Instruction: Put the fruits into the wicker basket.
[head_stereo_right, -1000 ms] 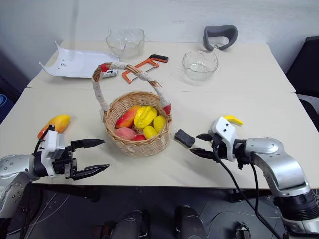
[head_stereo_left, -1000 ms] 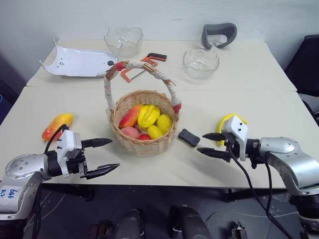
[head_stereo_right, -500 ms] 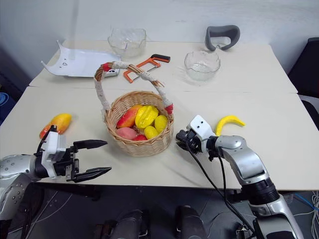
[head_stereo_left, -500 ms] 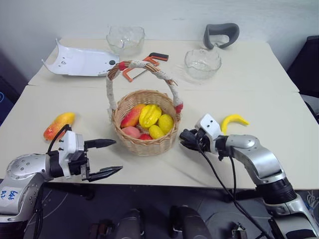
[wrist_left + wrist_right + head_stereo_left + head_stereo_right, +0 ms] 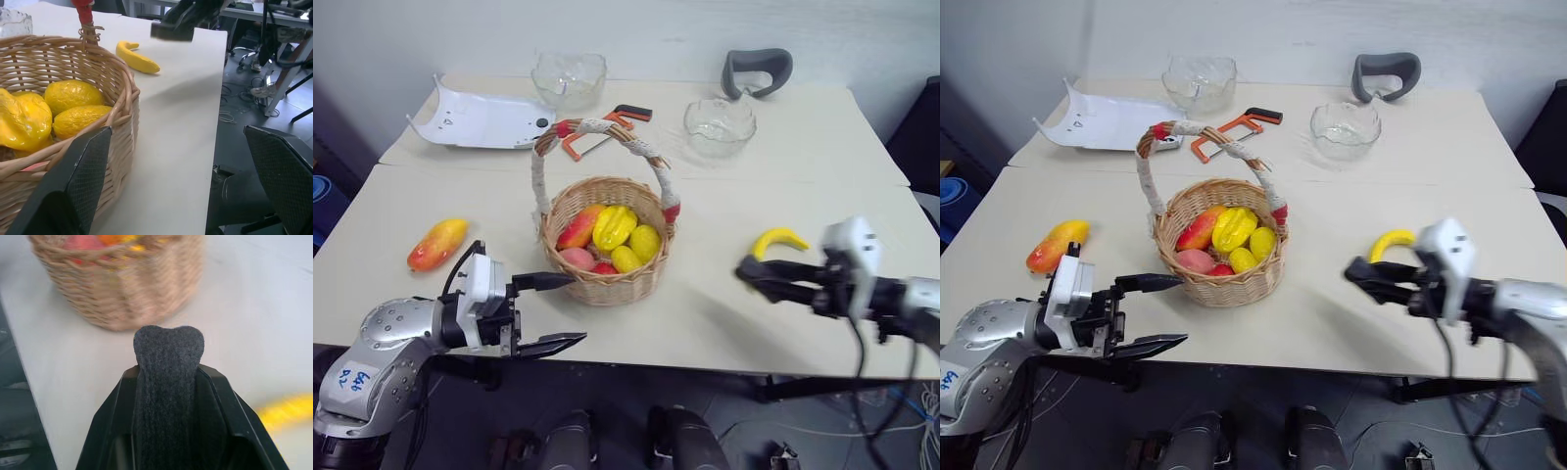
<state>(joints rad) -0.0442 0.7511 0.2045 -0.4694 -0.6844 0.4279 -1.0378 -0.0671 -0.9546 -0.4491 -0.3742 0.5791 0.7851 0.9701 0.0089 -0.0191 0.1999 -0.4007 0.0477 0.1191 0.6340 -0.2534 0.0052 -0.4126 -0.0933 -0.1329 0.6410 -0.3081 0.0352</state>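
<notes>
While one mango point(image 5: 437, 244), one banana point(image 5: 777, 240) lie out, left gripper point(image 5: 548, 312) spread, right gripper point(image 5: 168, 382) clamping dark pad point(image 5: 168, 363).

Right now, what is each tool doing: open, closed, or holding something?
Left tool: open, holding nothing, beside the wicker basket.
Right tool: closed on a small black block.

The cream tabletop point(image 5: 724, 313) is viewed from above by both head cameras. The round tan wicker basket point(image 5: 58, 98) is shared closely by both wrist views.
</notes>
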